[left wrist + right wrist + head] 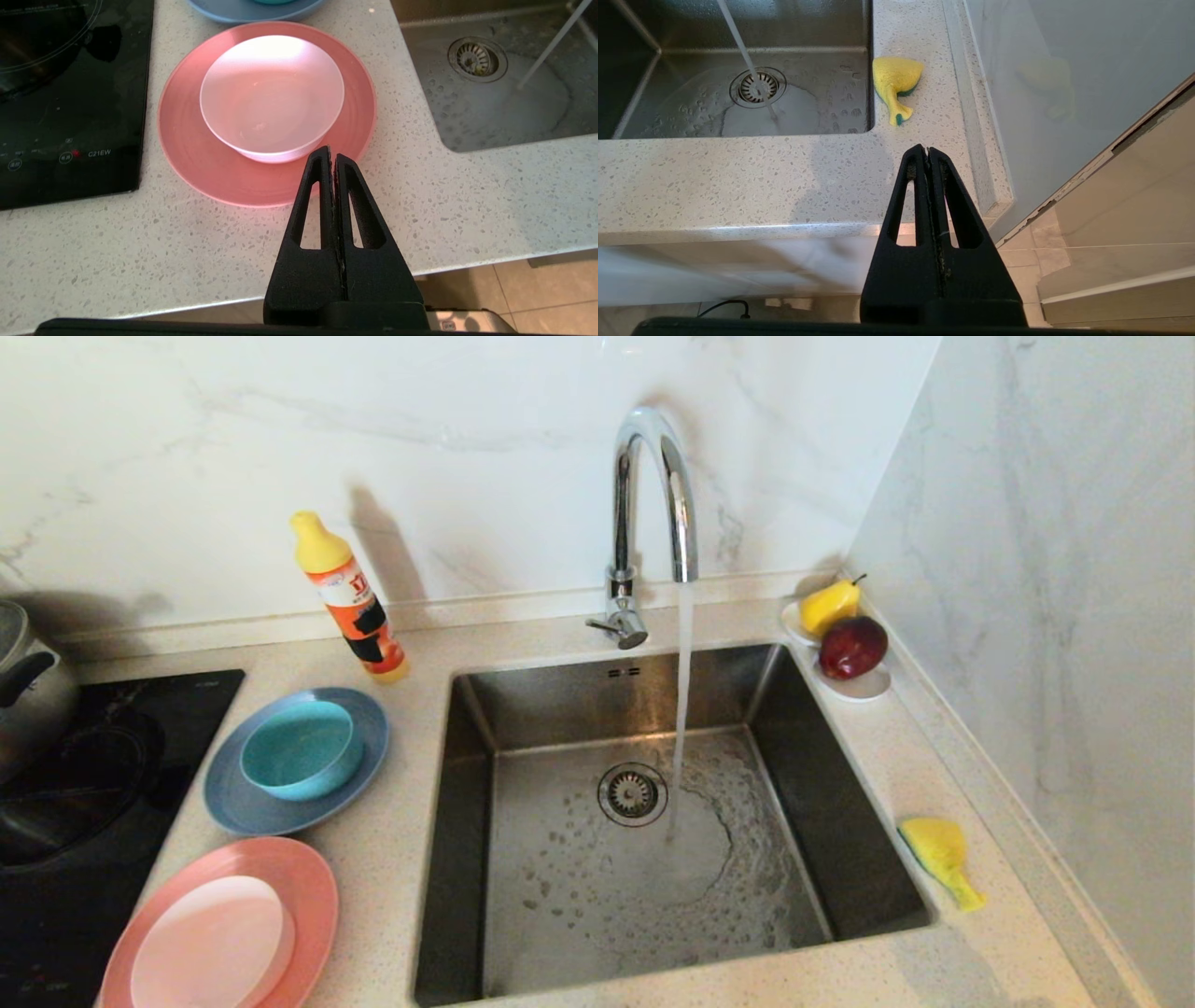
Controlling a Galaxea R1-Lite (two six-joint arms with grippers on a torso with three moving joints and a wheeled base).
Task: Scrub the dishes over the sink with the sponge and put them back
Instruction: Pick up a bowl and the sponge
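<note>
On the counter left of the sink a teal bowl sits on a grey-blue plate. Nearer me a pale pink-white bowl rests on a salmon-pink plate. Water runs from the chrome tap into the sink, whose drain shows. The yellow sponge lies crumpled on the counter right of the sink. My left gripper is shut and empty, hanging over the near rim of the salmon-pink plate. My right gripper is shut and empty above the counter's front edge, short of the sponge.
An orange detergent bottle leans at the back wall. A black induction hob with a steel pot fills the left. A white saucer with a yellow pear and a red apple sits in the right corner.
</note>
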